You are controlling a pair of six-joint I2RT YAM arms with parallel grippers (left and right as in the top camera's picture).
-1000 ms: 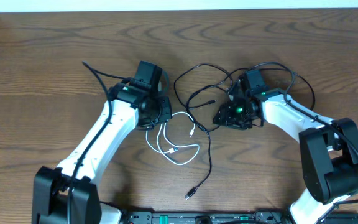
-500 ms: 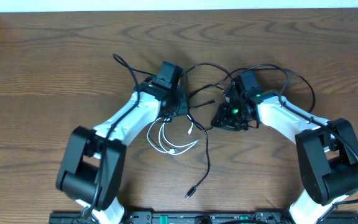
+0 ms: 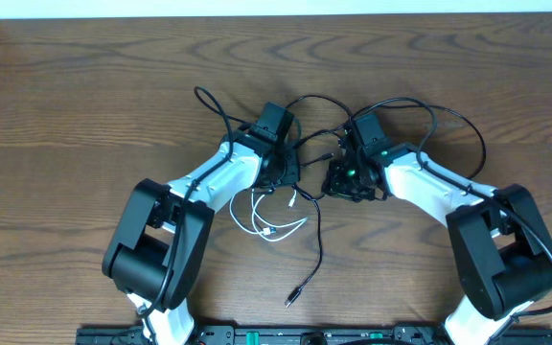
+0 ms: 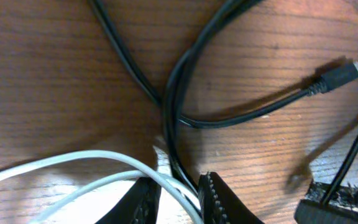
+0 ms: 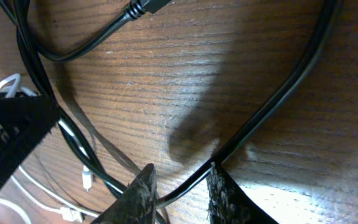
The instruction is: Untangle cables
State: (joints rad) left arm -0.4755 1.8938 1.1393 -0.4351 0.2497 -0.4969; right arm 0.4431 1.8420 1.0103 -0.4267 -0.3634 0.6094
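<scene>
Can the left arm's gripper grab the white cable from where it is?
Probably yes. The white cable runs right between the fingers of the left gripper. But the black cable passes through that gap too, so closing may pinch both.

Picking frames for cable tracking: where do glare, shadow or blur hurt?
Overhead: sharp, evenly lit, black cable distinct on the table. Left wrist: bright patch lower left lowers white cable contrast. Right wrist: glare lower right, soft dark shadow mid-frame.
</scene>
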